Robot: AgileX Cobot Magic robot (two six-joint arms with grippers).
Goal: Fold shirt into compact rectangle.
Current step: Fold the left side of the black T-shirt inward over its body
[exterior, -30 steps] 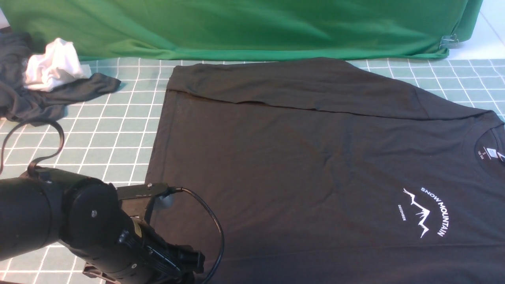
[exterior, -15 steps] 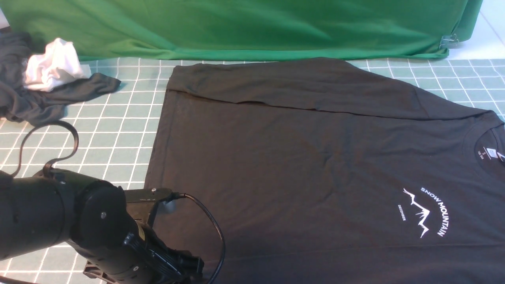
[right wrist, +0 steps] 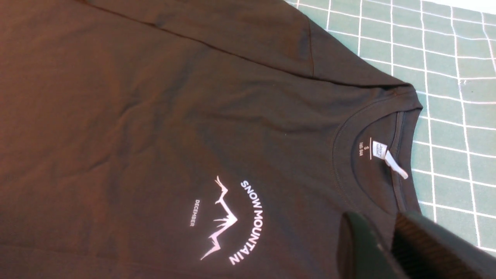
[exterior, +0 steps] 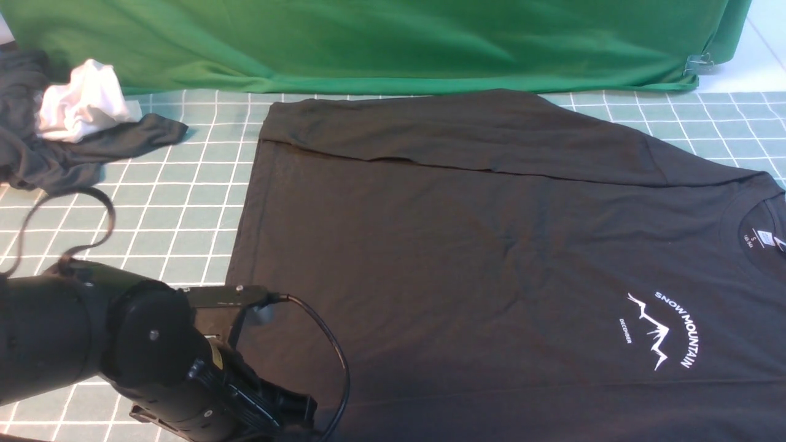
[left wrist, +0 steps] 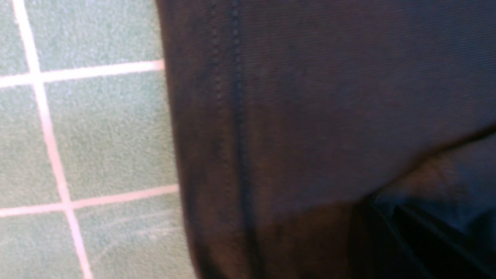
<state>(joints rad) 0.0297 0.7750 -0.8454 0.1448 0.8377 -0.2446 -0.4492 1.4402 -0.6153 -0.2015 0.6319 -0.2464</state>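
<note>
The black shirt (exterior: 466,245) lies flat on the green checked mat (exterior: 184,202), its far side folded over toward the middle. Its white SNOW MOUNTAIN print (exterior: 663,328) sits at the near right, and the collar with the neck label (right wrist: 381,151) points right. My left arm (exterior: 153,350) is low at the shirt's near-left corner, over the hem (left wrist: 232,116). Its fingers are only a dark blur in the left wrist view. My right gripper (right wrist: 378,232) hovers above the collar, open by a narrow gap with nothing in it. It is out of the front view.
A smaller dark grey garment (exterior: 61,159) with a crumpled white cloth (exterior: 83,104) on it lies at the far left. A green backdrop cloth (exterior: 368,43) hangs along the back edge, held by a metal clip (exterior: 697,63) at the far right.
My left arm shifted slightly right and down, then back again, and its cable loop swayed. The shirt has hardly moved.
</note>
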